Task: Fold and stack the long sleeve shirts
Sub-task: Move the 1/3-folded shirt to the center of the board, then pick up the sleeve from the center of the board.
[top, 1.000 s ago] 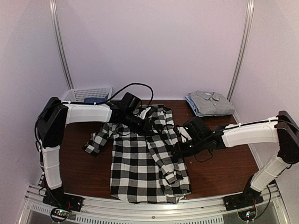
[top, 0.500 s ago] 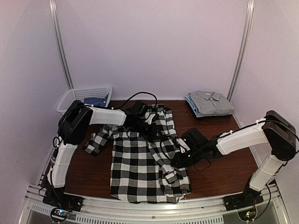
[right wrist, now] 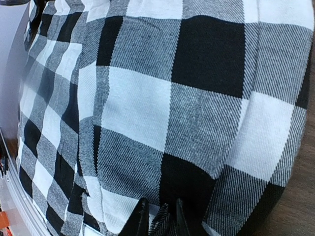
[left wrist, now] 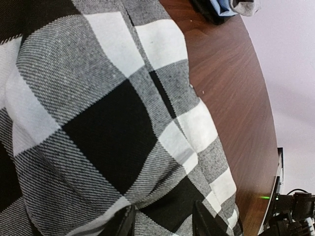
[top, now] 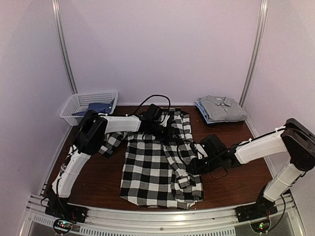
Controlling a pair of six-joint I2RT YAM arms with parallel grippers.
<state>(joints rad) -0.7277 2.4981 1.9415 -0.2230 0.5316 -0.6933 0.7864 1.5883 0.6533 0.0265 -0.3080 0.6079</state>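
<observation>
The black-and-white checked long sleeve shirt (top: pixel 152 169) lies spread on the brown table (top: pixel 241 182), its right sleeve folded over the body. My left gripper (top: pixel 167 132) reaches across to the collar end and is shut on a bunch of the checked cloth (left wrist: pixel 98 123), which fills the gap between its fingers (left wrist: pixel 125 223). At the shirt's right edge, my right gripper (top: pixel 193 168) pinches a fold of the same cloth (right wrist: pixel 197 108) between its narrow fingertips (right wrist: pixel 140 219). A folded grey shirt on a light blue one (top: pixel 221 109) sits at the back right.
A white basket (top: pixel 78 103) holding blue cloth stands at the back left corner. Pale walls close in the table on three sides. A metal rail (top: pixel 147 216) runs along the near edge between the arm bases.
Both grippers have moved to the right, dragging the checked shirt with them. Its left sleeve has been drawn in closer to the body.
</observation>
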